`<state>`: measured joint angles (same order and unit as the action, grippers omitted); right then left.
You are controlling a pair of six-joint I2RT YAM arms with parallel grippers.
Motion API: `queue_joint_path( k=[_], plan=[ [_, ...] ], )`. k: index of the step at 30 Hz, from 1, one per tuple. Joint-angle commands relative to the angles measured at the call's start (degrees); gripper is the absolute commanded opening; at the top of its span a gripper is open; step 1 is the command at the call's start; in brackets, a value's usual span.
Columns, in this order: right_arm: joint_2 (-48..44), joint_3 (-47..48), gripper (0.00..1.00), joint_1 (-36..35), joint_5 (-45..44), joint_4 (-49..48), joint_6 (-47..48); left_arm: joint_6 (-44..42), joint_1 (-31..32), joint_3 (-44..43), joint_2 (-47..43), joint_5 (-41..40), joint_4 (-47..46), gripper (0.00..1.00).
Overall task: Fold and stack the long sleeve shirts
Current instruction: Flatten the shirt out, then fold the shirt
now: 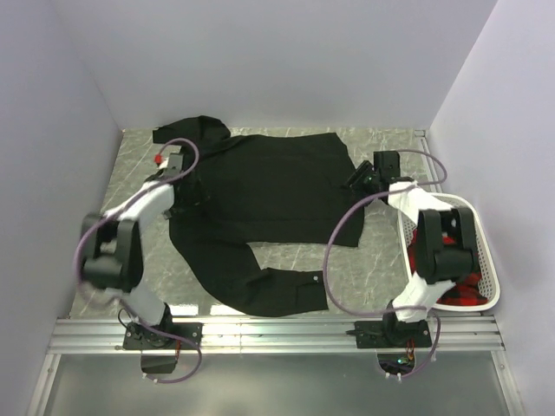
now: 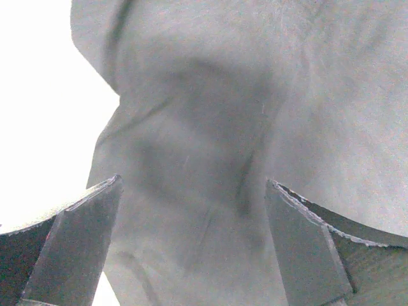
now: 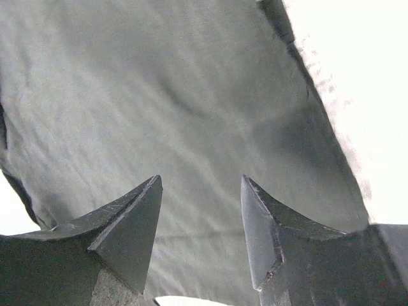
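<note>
One long sleeve shirt (image 1: 260,182), plain black, lies spread flat across the table. One sleeve curls round toward the near edge (image 1: 269,290); the other bunches at the far left. My left gripper (image 1: 186,186) hovers over the shirt's left side. In the left wrist view it (image 2: 193,182) is open wide, with wrinkled cloth (image 2: 210,95) below and nothing between its fingers. My right gripper (image 1: 354,184) is at the shirt's right edge. The right wrist view shows it (image 3: 201,178) open above smooth cloth (image 3: 159,95), holding nothing.
A white basket (image 1: 486,251) with a red garment (image 1: 464,295) inside stands at the right, beside the right arm. Walls close in the table on the left, back and right. Grey marbled tabletop (image 1: 373,260) shows between the shirt and the basket.
</note>
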<state>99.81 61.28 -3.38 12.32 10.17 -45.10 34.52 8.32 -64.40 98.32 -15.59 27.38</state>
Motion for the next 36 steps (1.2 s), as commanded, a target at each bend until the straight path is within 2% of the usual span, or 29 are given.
queue_joint_path(
  k=[1, 4, 8, 12, 14, 20, 30, 34, 36],
  plan=[
    [-9.53, -2.81, 0.60, -1.10, -4.05, 1.86, 4.40, 3.88, -0.14, 4.97, -13.49, -2.86, -1.54, 0.99],
    [-15.77, -6.50, 0.61, -1.63, -5.90, 3.18, 5.81, 6.16, -0.84, 10.93, -20.70, -2.60, -1.18, 0.99],
    [-24.20, -11.96, 0.61, -2.86, -6.43, 3.63, 7.13, 10.73, -3.13, 20.69, -27.90, 1.86, -3.19, 0.99],
    [-29.30, -16.53, 0.61, -2.86, -5.02, 4.50, 7.39, 13.72, -7.87, 26.59, -32.22, 8.90, -4.96, 0.98],
    [-31.25, -19.43, 0.61, -2.86, -4.67, 4.77, 7.66, 14.26, -9.45, 28.10, -33.63, 8.39, -5.40, 0.98],
    [-36.61, -24.27, 0.61, -2.86, -4.50, 4.33, 7.84, 14.78, -9.90, 29.51, -29.52, 10.58, -8.47, 0.97],
    [-35.30, -24.01, 0.61, -2.86, -3.35, 3.80, 8.19, 15.05, -9.90, 27.66, -21.95, 10.59, -9.36, 0.88],
    [-34.60, -23.75, 0.61, -2.95, -2.74, 3.54, 8.36, 14.70, -9.90, 27.75, -20.63, 10.67, -9.01, 0.76],
    [-34.33, -23.66, 0.61, -2.86, -2.74, 3.45, 8.45, 14.61, -9.81, 27.66, -19.75, 10.76, -8.92, 0.66]
  ],
)
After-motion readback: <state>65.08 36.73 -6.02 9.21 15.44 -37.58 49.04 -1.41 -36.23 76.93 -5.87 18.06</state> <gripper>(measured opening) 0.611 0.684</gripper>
